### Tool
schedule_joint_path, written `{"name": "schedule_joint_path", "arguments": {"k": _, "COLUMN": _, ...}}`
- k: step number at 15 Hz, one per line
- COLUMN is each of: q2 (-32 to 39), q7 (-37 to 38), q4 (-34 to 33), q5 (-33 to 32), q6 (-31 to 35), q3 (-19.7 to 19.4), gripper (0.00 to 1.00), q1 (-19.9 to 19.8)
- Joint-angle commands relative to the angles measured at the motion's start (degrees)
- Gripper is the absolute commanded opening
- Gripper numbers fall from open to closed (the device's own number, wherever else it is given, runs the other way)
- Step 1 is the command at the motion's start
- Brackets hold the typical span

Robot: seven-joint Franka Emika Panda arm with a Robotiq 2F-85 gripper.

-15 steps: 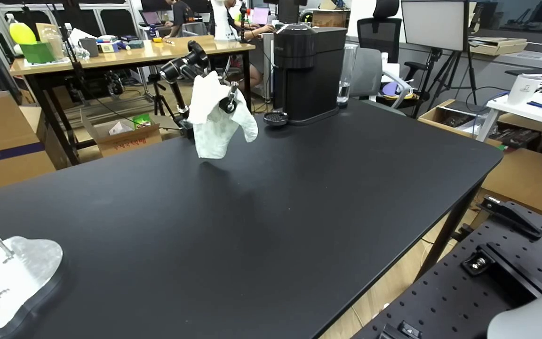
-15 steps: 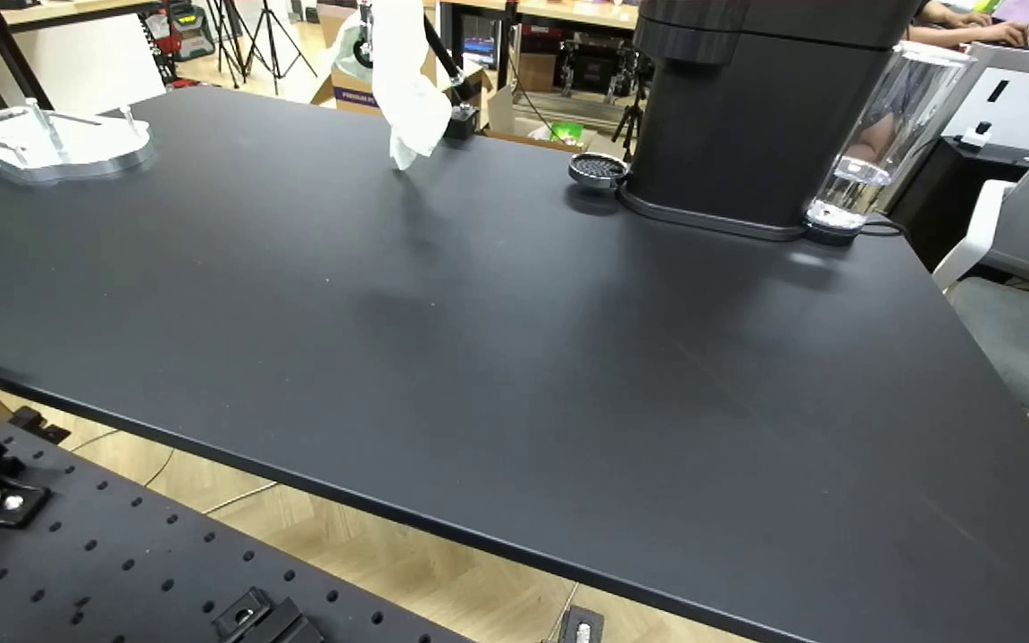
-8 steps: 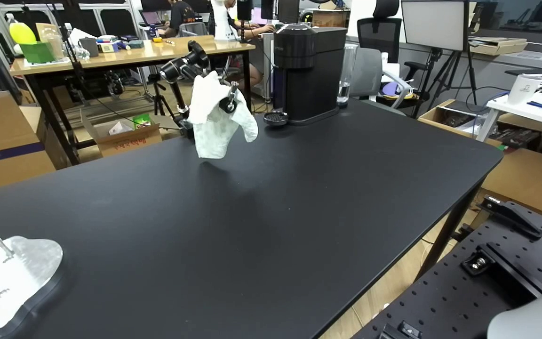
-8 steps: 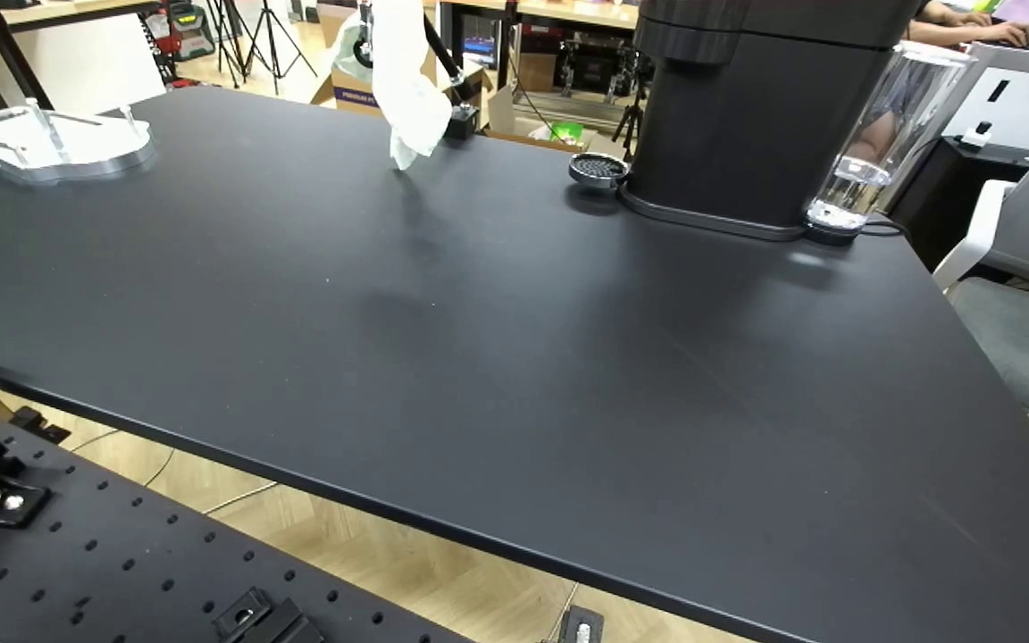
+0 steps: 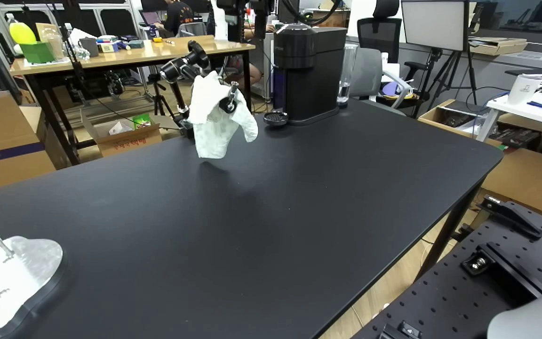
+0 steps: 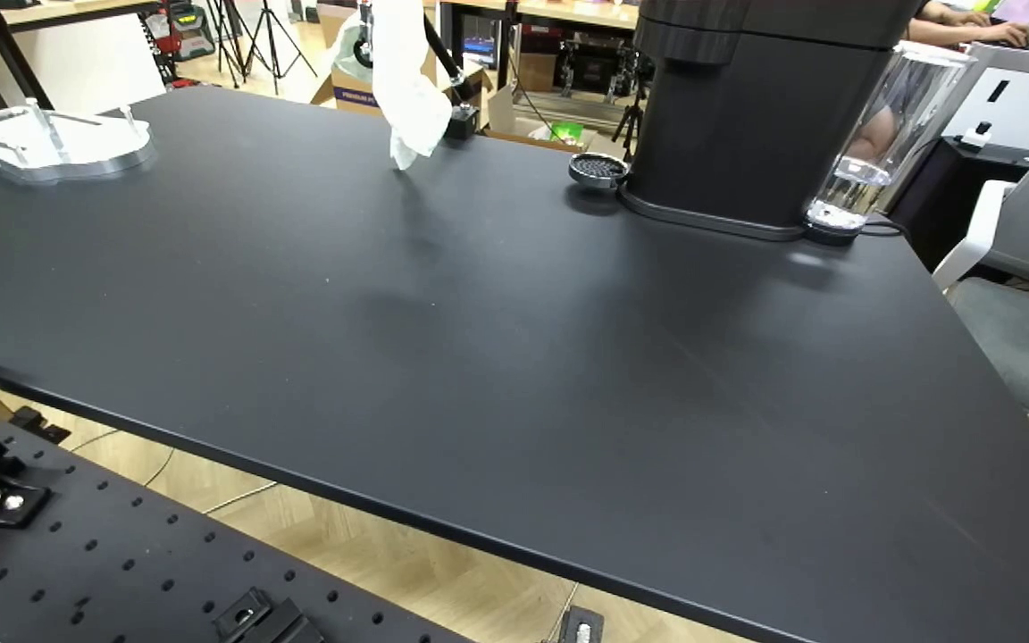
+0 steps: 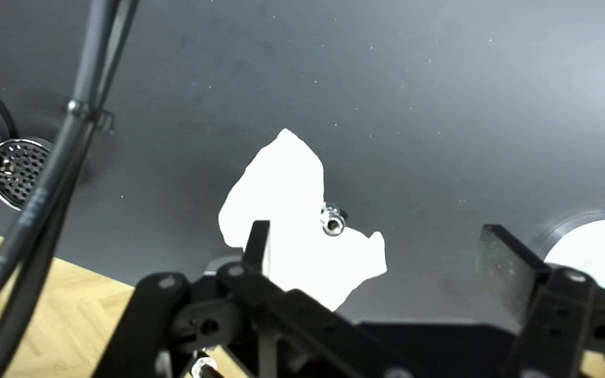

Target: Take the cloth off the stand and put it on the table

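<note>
In an exterior view the bench (image 6: 568, 357) is smooth and matt, faintly sheened. At its far edge, the cloth (image 6: 412, 94) is soft and creased, the stand (image 6: 461, 122) part matt, part bright metal. Near the far right corner, the coffee machine (image 6: 765, 134) is matt plastic, its tank (image 6: 854, 179) clear and glossy. By the left edge, the plate (image 6: 90, 147) is glossy, perhaps metal under the glare. The jaws are matt.

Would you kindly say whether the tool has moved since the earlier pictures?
Yes, downward: in an exterior view, the tool hangs lower relative to the machine.
</note>
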State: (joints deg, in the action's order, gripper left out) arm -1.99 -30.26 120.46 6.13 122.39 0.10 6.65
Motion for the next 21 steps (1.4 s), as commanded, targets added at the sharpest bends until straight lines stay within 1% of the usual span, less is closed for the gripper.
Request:
{"name": "schedule_joint_path", "arguments": {"k": 1, "q2": 6.0, "q7": 5.4, "q4": -3.4, "q5": -0.1, "q6": 5.9, "q3": 1.3, "gripper": 1.0, "q1": -1.3}}
{"name": "schedule_joint_path", "arguments": {"k": 5, "q2": 10.7, "q7": 8.2, "q4": -5.2, "q5": -1.0, "q6": 14.5, "q3": 2.1, "gripper": 1.0, "q1": -1.9}}
{"name": "schedule_joint_path", "arguments": {"k": 8, "q2": 13.1, "q7": 8.2, "q4": -6.7, "q5": -0.9, "q6": 17.6, "q3": 3.2, "gripper": 1.0, "q1": -2.2}}
{"name": "schedule_joint_path", "arguments": {"k": 14, "q2": 15.9, "q7": 8.3, "q4": -9.3, "q5": -0.6, "q6": 18.2, "q3": 4.9, "gripper": 1.0, "q1": -2.5}}
{"name": "schedule_joint_path", "arguments": {"k": 21, "q2": 17.6, "q7": 8.6, "q4": -10.5, "q5": -0.6, "q6": 18.0, "q3": 5.6, "gripper": 1.0, "q1": -3.0}}
